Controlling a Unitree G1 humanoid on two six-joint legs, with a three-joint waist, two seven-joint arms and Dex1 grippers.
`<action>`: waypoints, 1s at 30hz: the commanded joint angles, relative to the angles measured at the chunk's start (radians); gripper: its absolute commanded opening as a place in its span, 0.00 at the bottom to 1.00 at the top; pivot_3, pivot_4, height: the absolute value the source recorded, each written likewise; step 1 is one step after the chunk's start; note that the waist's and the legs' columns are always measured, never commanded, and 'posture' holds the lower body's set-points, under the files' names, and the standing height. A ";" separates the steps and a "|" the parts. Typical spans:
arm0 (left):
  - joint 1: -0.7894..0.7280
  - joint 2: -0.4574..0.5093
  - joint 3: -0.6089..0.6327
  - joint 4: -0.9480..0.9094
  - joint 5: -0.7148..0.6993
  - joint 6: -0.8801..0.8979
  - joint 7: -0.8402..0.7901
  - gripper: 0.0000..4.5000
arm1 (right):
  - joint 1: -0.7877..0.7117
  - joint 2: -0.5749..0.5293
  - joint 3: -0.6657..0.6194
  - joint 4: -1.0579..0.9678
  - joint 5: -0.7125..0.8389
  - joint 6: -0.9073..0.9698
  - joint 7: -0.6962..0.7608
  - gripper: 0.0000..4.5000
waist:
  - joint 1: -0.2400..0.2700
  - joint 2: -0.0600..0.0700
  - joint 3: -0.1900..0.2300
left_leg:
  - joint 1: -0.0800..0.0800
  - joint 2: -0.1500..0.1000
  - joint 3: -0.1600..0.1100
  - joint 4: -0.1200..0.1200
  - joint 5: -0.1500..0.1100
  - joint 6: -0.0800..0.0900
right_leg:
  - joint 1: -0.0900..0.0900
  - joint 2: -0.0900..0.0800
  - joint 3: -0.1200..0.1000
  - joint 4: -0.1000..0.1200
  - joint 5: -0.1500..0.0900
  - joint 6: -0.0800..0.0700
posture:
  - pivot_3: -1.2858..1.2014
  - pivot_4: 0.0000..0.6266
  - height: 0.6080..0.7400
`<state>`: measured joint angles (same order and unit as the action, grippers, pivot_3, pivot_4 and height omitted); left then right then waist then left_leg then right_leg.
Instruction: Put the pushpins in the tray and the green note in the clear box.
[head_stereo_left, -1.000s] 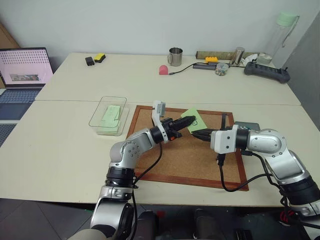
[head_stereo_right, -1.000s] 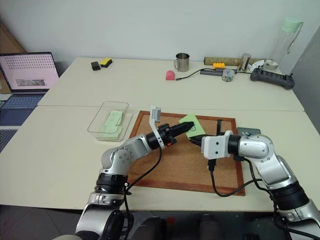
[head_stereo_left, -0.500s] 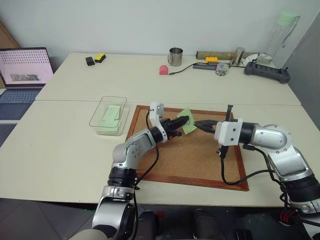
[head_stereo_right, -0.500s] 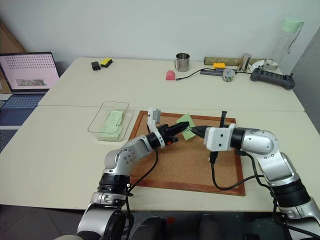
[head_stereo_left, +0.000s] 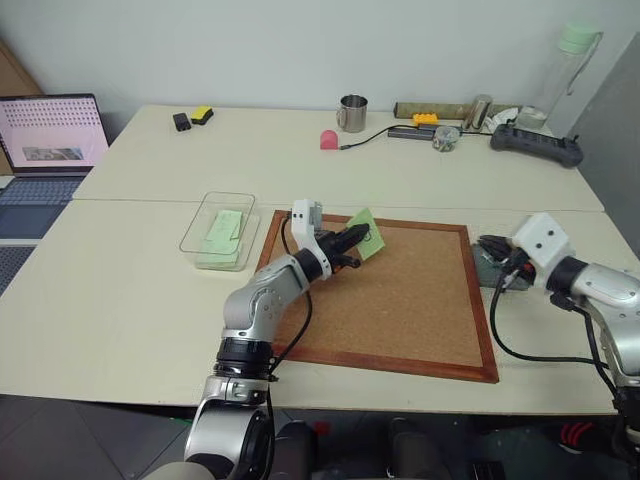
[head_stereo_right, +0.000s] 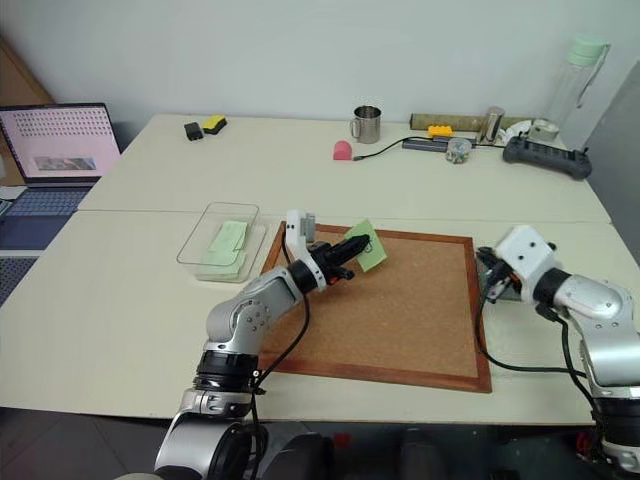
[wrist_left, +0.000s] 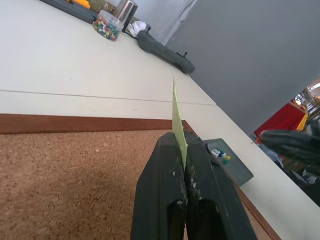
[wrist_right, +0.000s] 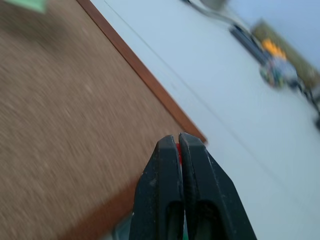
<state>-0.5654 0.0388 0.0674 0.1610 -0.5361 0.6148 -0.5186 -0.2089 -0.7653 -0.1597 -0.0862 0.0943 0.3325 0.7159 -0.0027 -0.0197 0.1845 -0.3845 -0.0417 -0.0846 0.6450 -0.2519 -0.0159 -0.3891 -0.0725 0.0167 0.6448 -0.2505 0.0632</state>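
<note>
My left gripper (head_stereo_left: 352, 240) is shut on the green note (head_stereo_left: 366, 233), which hangs tilted above the far edge of the cork board (head_stereo_left: 400, 300). In the left wrist view the note (wrist_left: 177, 112) stands edge-on between the fingers. My right gripper (head_stereo_left: 492, 256) is at the board's right edge, over the dark grey tray (wrist_left: 239, 172). It is shut on a red pushpin (wrist_right: 177, 148). A few small pushpins (wrist_left: 220, 156) lie in the tray. The clear box (head_stereo_left: 218, 230) sits left of the board with a pale green slip inside.
A laptop (head_stereo_left: 50, 130) stands at the far left. Along the back of the table are a metal mug (head_stereo_left: 351, 113), a pink object (head_stereo_left: 327, 139), a jar of pins (head_stereo_left: 444, 138), a power strip (head_stereo_left: 535, 145) and a tall bottle (head_stereo_left: 565, 60).
My right gripper has swung right, off the middle of the cork board to the tray at its right edge. The left gripper has shifted slightly left with the note, which still hangs over the board.
</note>
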 joint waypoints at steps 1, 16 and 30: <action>0.003 0.010 0.015 -0.064 -0.018 0.003 0.010 0.01 | 0.000 -0.009 -0.045 0.011 0.033 0.123 -0.020 0.00 | -0.002 0.000 0.000 | 0.000 0.000 0.001 0.000 0.000 0.000 | 0.000 0.000 0.000 0.000 0.000 0.000 | 0.52 0.24 1.00; 0.012 0.038 0.006 -0.202 0.004 -0.026 0.043 0.00 | -0.039 -0.027 -0.046 -0.001 0.093 0.168 0.013 0.71 | 0.000 0.000 0.000 | 0.000 0.000 0.001 0.000 0.000 0.000 | 0.000 0.000 0.000 0.000 0.000 0.000 | 0.52 0.24 1.00; 0.205 0.199 0.145 -0.519 0.010 0.054 0.232 0.00 | -0.303 -0.096 0.033 -0.281 0.440 0.293 0.320 0.79 | -0.003 -0.002 0.002 | 0.000 0.001 0.000 0.000 0.000 0.000 | 0.000 0.001 0.000 -0.001 0.000 0.000 | 0.52 0.24 1.00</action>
<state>-0.3711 0.2112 0.1464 -0.2842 -0.5258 0.6699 -0.3382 -0.4258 -0.8832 -0.1024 -0.3148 0.4209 0.5391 1.0397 -0.0060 -0.0212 0.1862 -0.3845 -0.0405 -0.0868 0.6453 -0.2520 -0.0161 -0.3886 -0.0714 0.0155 0.6443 -0.2507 0.0635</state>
